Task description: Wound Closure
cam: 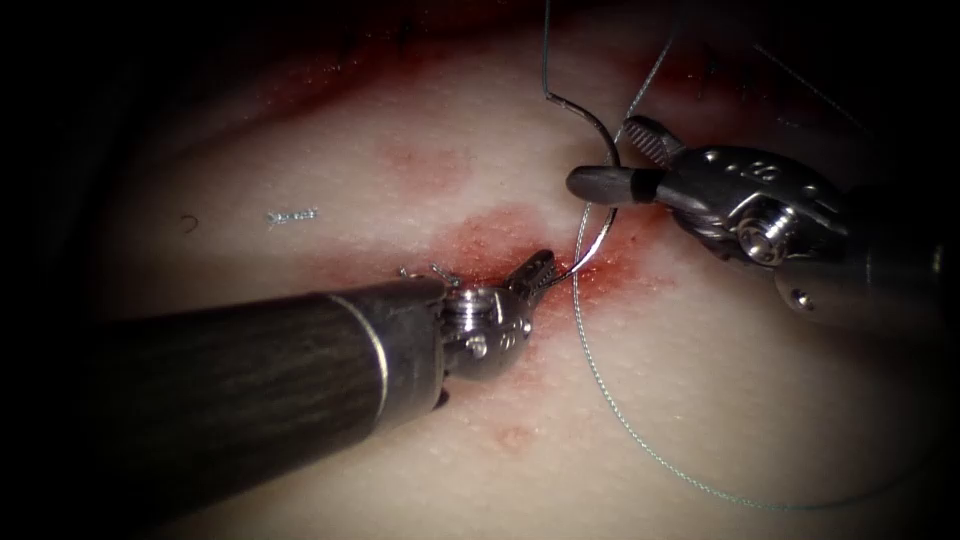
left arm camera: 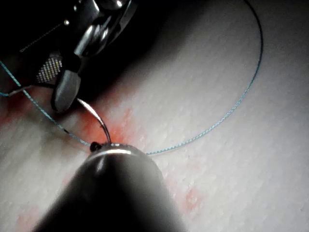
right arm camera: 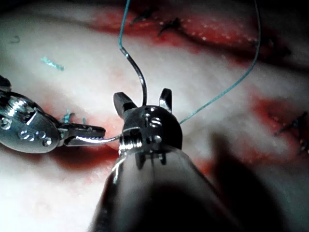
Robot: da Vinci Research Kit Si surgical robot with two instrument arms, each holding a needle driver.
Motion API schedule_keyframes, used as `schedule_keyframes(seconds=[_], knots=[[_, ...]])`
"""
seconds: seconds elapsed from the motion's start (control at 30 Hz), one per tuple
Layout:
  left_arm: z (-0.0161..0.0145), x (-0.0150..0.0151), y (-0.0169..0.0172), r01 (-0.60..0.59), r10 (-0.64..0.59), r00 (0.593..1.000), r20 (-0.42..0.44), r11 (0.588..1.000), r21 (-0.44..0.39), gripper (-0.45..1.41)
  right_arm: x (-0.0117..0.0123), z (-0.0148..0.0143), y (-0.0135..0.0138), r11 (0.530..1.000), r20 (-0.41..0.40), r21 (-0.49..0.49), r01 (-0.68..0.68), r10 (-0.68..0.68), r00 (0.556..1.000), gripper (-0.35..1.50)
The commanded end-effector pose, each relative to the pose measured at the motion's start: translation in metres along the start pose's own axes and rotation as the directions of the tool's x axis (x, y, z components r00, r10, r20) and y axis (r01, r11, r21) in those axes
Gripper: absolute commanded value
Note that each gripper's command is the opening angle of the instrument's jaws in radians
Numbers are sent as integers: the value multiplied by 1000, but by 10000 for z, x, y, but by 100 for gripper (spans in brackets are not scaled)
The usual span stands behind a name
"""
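Observation:
The curved needle [cam: 604, 228] arches over a red-stained patch of tissue [cam: 500, 240]. My left tool [cam: 540, 268] is shut on it close to the tip end, just above the surface. I cannot tell whether the point touches the tissue. My right tool [cam: 602, 152] is open, its jaws on either side of the needle's mid-curve without gripping it. Thread [cam: 620, 420] leaves the needle's tail at the top and another length loops down to the lower right. The right wrist view has the needle [right arm camera: 140, 79] rising between my open right tool [right arm camera: 144, 99] and my left tool [right arm camera: 99, 131] shut on its end.
Cut thread ends [cam: 290, 215] lie on the tissue to the left. Earlier stitches [right arm camera: 166, 24] sit along a red line at the far side. In the left wrist view the needle [left arm camera: 99, 122] runs beside the right tool [left arm camera: 48, 94], and thread [left arm camera: 231, 108] curves wide.

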Motion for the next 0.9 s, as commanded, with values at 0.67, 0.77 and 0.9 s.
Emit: schedule_keyframes(seconds=[0.67,0.77,0.9], knots=[[5,2,7,-158,157,987,36,987,41,-45,-3,12,-7,1000,15,-12,12,-11,1000,-35],[5,2,6,-185,184,982,40,982,42,-5,-5,10,-5,999,16,-51,11,-10,1000,-35],[4,-1,1,-189,188,981,39,981,37,76,-5,7,-1,1000,16,-30,4,-4,1000,-35]])
